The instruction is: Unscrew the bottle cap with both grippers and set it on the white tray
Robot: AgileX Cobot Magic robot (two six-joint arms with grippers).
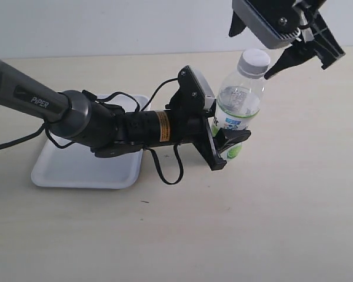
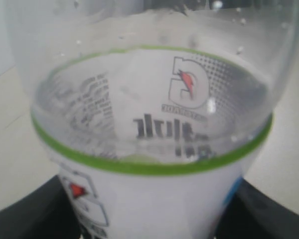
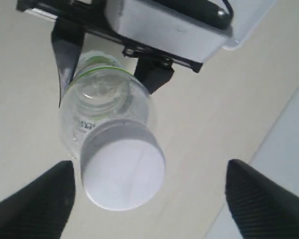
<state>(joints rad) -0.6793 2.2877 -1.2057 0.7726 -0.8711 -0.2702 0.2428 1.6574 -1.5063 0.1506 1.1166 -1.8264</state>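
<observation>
The bottle cap (image 1: 254,60) sat on the bottle (image 1: 240,106), upper right of centre. The left gripper (image 1: 227,144) clamped the bottle's body, apparently to steady it. The right gripper (image 3: 149,201) straddled the cap, jaws wide apart, likely poised to twist. The white tray (image 1: 76,170) lay at lower left.

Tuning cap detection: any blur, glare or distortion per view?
Exterior view: even soft light, sharp. Left wrist view: bottle fills frame, soft focus, label print mirrored through the clear wall. Right wrist view: bottle cap slightly blurred, bright; fingertips dark, defocused.
</observation>
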